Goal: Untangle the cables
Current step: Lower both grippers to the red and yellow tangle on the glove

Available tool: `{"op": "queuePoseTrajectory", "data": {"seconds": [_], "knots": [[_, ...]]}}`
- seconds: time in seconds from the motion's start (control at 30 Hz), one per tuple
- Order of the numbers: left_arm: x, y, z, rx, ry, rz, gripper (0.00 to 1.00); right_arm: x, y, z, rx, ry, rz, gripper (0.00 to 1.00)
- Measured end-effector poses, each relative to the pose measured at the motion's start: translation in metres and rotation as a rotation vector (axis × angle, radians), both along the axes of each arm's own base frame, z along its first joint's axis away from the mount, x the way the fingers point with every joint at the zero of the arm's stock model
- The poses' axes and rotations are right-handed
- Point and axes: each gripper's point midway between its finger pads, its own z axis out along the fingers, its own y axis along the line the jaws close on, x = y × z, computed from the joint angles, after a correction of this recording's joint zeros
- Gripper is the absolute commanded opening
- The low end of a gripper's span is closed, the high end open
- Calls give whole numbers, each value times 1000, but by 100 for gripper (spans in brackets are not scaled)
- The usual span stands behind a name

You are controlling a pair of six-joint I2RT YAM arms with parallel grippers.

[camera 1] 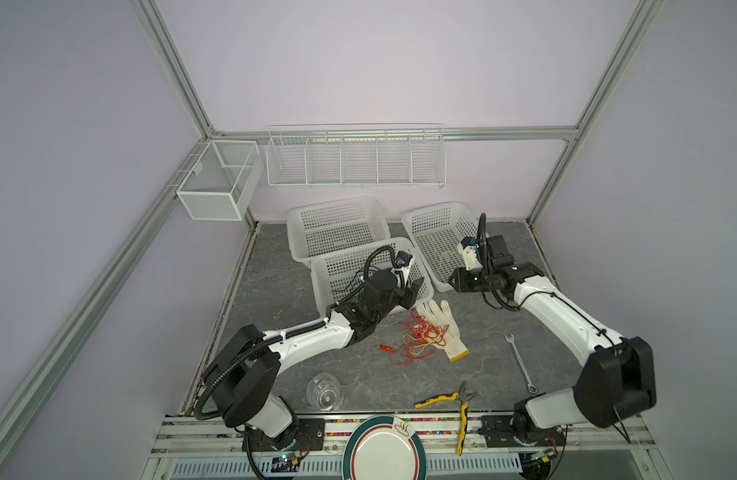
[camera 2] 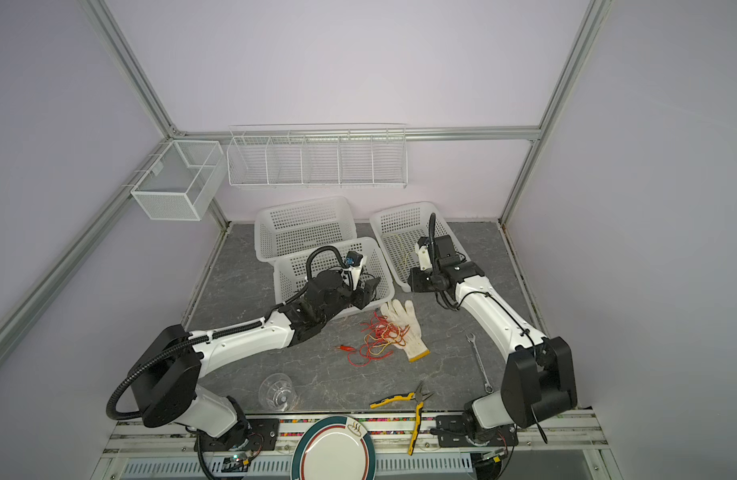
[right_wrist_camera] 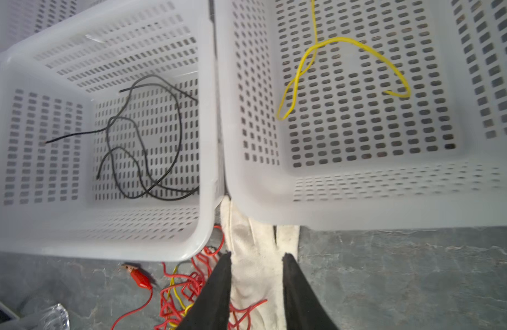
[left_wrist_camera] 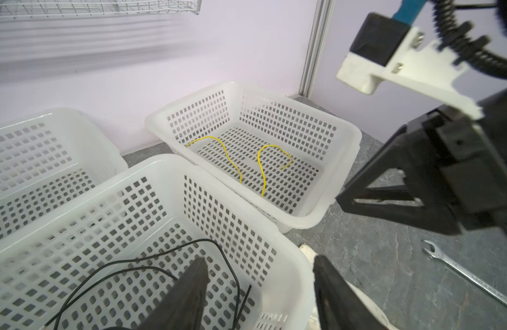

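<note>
A tangle of red and yellow cables (camera 1: 416, 338) (camera 2: 375, 338) lies on the grey table, partly over a white glove (camera 1: 446, 328). A red clip end (right_wrist_camera: 139, 278) sticks out of it. One yellow cable (right_wrist_camera: 344, 39) (left_wrist_camera: 211, 137) lies in the right basket (camera 1: 433, 208). Black cable (right_wrist_camera: 178, 120) (left_wrist_camera: 206, 240) lies in the front basket (camera 1: 358, 249). My left gripper (camera 1: 414, 293) (left_wrist_camera: 259, 258) hangs open over that basket's near right corner. My right gripper (camera 1: 456, 282) (right_wrist_camera: 256, 255) is open and empty above the glove (right_wrist_camera: 255, 245), by the right basket's front wall.
A third white basket (camera 1: 337, 224) stands behind. A wrench (camera 1: 520, 361), yellow-handled pliers (camera 1: 454, 399), a clear cup (camera 1: 323, 390) and a plate (camera 1: 385, 451) lie toward the front. A wire rack (camera 1: 354, 160) and a mesh box (camera 1: 221, 178) hang on the walls.
</note>
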Motion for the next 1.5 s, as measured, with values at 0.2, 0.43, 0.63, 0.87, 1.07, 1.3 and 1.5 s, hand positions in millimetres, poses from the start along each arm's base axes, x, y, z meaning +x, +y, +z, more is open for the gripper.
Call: {"op": "queuePoseTrajectory", "data": {"seconds": [0.2, 0.43, 0.63, 0.87, 1.07, 1.3, 1.5], "knots": [[-18, 6, -27, 64, 47, -27, 60, -42, 29, -28, -13, 67, 117, 40], [-41, 23, -48, 82, 88, -46, 61, -55, 37, -58, -36, 148, 136, 37], [-52, 29, -61, 85, 118, -51, 61, -57, 48, -74, -44, 185, 152, 32], [-63, 27, -67, 77, 135, -75, 61, -67, 56, -86, -61, 212, 172, 32], [-69, 22, -66, 60, 147, -97, 61, -69, 52, -91, -86, 214, 160, 30], [-74, 17, -67, 51, 157, -121, 61, -69, 49, -94, -101, 215, 148, 17], [-79, 13, -72, 52, 175, -150, 61, -72, 50, -95, -110, 217, 159, 7]]}}
